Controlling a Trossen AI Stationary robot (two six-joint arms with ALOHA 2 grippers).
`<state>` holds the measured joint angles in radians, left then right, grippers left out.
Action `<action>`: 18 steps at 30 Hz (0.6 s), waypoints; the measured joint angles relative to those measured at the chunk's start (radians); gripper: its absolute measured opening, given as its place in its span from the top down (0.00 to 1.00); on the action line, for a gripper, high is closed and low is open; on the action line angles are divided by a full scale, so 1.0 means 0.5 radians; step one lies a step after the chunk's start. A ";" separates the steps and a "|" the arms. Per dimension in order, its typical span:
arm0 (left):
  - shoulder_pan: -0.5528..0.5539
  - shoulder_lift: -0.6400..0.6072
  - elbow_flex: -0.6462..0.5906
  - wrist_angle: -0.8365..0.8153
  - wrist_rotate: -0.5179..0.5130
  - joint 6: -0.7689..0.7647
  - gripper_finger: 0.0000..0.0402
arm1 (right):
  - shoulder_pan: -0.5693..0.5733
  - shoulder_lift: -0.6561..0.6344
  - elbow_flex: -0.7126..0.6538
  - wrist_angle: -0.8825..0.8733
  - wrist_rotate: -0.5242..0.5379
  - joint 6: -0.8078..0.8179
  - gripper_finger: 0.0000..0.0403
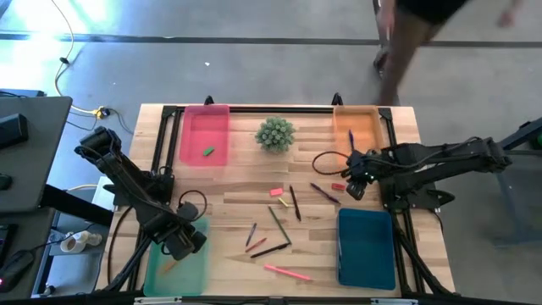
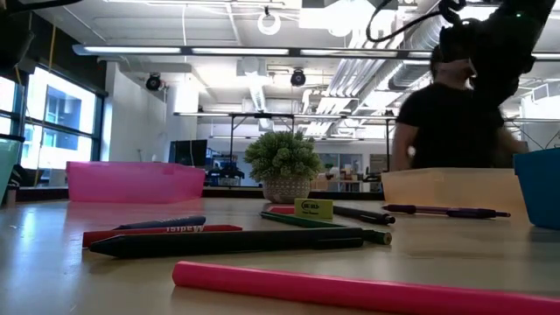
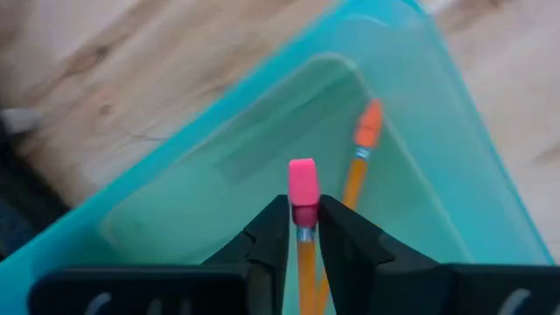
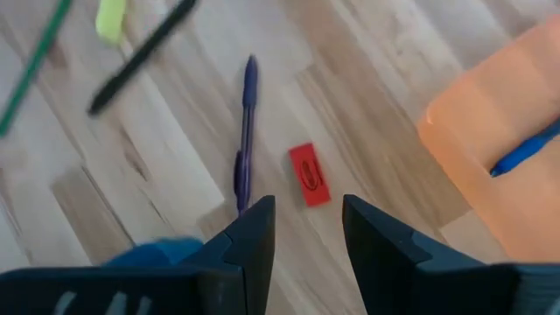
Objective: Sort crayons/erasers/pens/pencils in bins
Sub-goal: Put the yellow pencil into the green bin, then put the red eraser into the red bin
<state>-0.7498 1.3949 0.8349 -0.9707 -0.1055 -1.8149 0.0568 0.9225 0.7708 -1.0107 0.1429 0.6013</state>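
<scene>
My left gripper (image 1: 179,246) hangs over the light green bin (image 1: 174,269) at the near left, shut on an orange pencil (image 3: 304,254) with a pink eraser tip. A second orange pencil (image 3: 357,171) lies on that bin's floor. My right gripper (image 1: 356,182) stands open above the table beside the orange bin (image 1: 356,127). Just ahead of its fingers (image 4: 304,227) a red eraser (image 4: 309,175) and a purple pen (image 4: 245,131) lie flat on the wood. More pencils, pens and erasers lie loose at mid table (image 1: 279,222). My left gripper pinches the orange pencil between its two fingers at the metal band (image 3: 304,234) just behind the pink eraser. The fingers point down and the pencil runs along them. Its eraser end (image 3: 302,182) sticks out past the fingertips, over the bin's floor.
A pink bin (image 1: 204,134) with a green eraser (image 1: 208,152) stands at the far left, and a teal-blue bin (image 1: 366,246) at the near right. The orange bin holds a blue stick (image 4: 525,153). A potted plant (image 1: 276,134) stands far centre. A person (image 1: 406,34) moves beyond the far edge.
</scene>
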 joint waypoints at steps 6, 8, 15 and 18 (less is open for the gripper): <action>0.000 0.000 0.000 0.063 0.031 0.037 0.73 | 0.000 0.179 -0.002 -0.022 -0.098 -0.191 0.68; 0.000 -0.001 0.000 0.063 0.036 0.033 0.69 | -0.001 0.237 -0.002 -0.022 -0.127 -0.251 0.68; 0.001 -0.078 0.000 0.099 0.068 0.054 0.64 | 0.000 0.379 -0.003 -0.024 -0.189 -0.457 0.68; 0.001 -0.132 0.021 0.102 0.056 0.065 0.65 | -0.015 0.400 -0.003 -0.026 -0.189 -0.550 0.68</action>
<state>-0.7494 1.3289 0.8455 -0.9195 -0.0776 -1.7825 0.0495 1.1225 0.7692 -1.0237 0.0483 0.3262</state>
